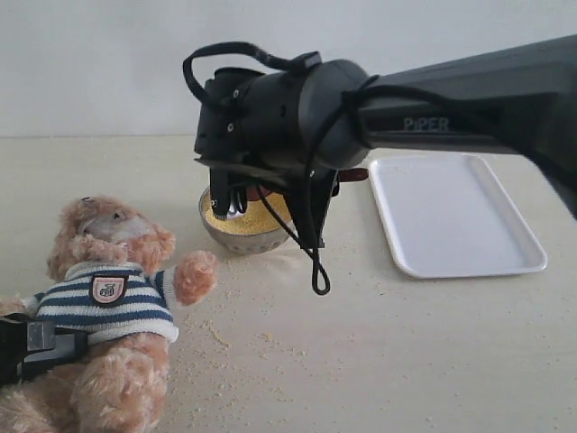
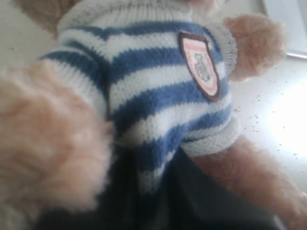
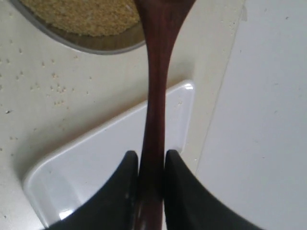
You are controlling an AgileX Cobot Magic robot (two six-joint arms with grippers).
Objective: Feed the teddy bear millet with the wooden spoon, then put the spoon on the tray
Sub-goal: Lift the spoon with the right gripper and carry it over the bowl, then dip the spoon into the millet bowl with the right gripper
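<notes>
right end effector (image 3: 151, 160) clamps wooden spoon (image 3: 156, 96); left end effector (image 1: 54, 347) against teddy bear (image 1: 113, 311) (grip unclear).

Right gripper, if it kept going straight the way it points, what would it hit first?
The right gripper has its wooden spoon leading toward the millet in the metal bowl, likely met first; depth is unclear.
</notes>
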